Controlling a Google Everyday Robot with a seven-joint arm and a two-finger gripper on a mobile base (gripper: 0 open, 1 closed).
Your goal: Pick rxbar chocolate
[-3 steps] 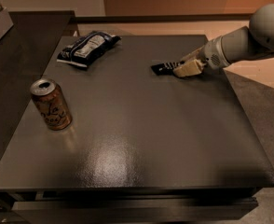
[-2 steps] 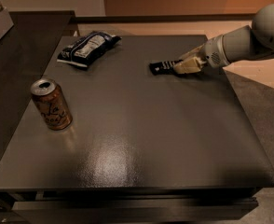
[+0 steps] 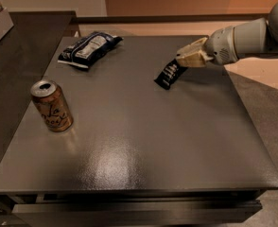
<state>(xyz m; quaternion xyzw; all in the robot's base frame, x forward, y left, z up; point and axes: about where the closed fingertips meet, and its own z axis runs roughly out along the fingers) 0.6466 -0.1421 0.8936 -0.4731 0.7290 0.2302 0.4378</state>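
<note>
Rxbar chocolate, a small flat rectangular black wrapper with white lettering [image 3: 169, 74], is over the far right part of the dark grey square table [image 3: 143, 145]. The rxbar chocolate is tilted: its upper end is between the beige fingers [image 3: 192, 59] of the two-finger gripper [image 3: 182, 61], and its lower end points down toward the middle of the table. I cannot tell if the lower end touches the table surface or is just above it.

The gripper is opening around this upper end of the wrapper. It reaches in from the right side of the table, at the end of the pale grey rounded robot arm [image 3: 245, 37], which crosses the right edge of the table.

A puffy dark blue and white snack bag [image 3: 89, 49] lies flat at the far left part of the table, well apart from the gripper. A copper-coloured metal drink can with an opened top [image 3: 51, 106] stands upright near the left edge of the table.
</note>
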